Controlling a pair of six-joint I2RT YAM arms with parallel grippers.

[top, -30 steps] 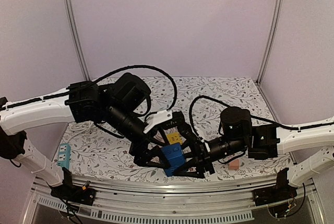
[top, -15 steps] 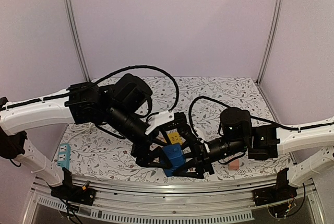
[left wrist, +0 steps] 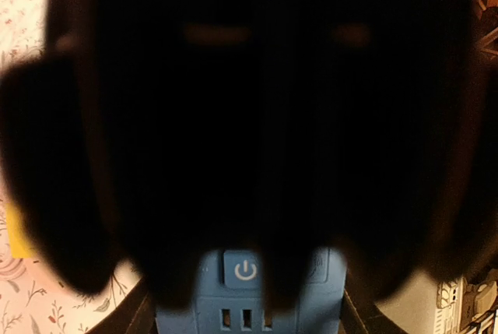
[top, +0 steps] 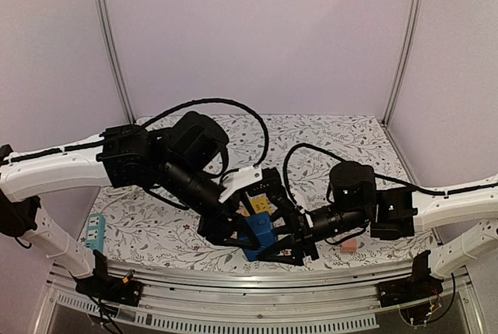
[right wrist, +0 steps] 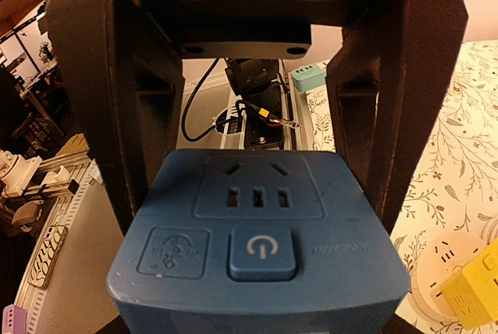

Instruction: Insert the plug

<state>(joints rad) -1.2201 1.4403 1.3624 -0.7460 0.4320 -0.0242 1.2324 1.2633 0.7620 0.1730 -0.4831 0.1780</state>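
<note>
A blue socket cube (top: 259, 233) with a power button and a three-slot outlet sits near the table's front, between my two grippers. My right gripper (top: 278, 247) is shut on it; in the right wrist view its fingers (right wrist: 124, 155) clamp the sides of the cube (right wrist: 257, 248). My left gripper (top: 232, 231) has closed on the cube from the left. In the left wrist view it is a dark blurred mass (left wrist: 261, 272), fingers closed on the blue cube.
A yellow socket cube (top: 261, 206) lies just behind the blue one, beside a white round socket (right wrist: 443, 272). A teal power strip (top: 95, 231) lies at the left edge. A small pink block (top: 349, 246) lies at the right front. The table's front rail is close.
My left gripper has closed on the blue cube. The right gripper and the cube have barely moved.
</note>
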